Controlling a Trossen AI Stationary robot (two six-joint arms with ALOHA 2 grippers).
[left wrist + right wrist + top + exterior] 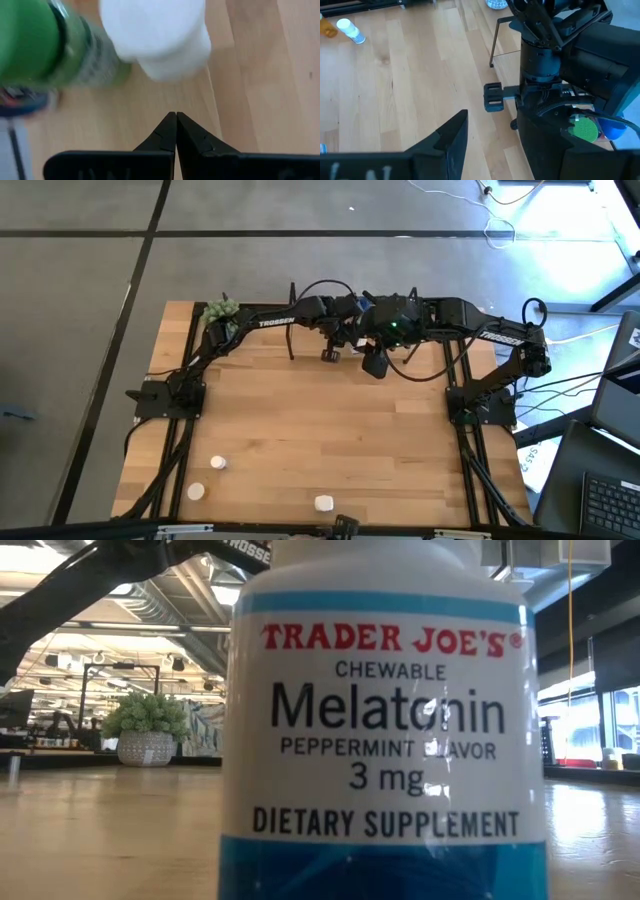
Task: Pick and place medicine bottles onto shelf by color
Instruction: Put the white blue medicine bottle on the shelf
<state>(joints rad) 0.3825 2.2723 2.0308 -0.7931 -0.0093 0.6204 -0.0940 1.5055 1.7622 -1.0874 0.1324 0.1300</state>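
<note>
Light-wood tabletop (pixel 330 440) carries three white-capped bottles (pixel 217 464) near the front edge. At the back, over the shelf (pixel 300 330), the left gripper (pixel 176 131) has its fingers pressed together on nothing, close to a green bottle (pixel 45 42) and a white cap (pixel 160 35). Beside it, the right gripper (pixel 374 364) is partly open, holding nothing.

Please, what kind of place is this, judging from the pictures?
Probably a robotics lab or open workshop, not a home. Two dark arms are mounted on a wooden table standing on a grey tiled floor, loose cables lie beside it, and the low view shows an exposed industrial ceiling over a large hall.
</note>
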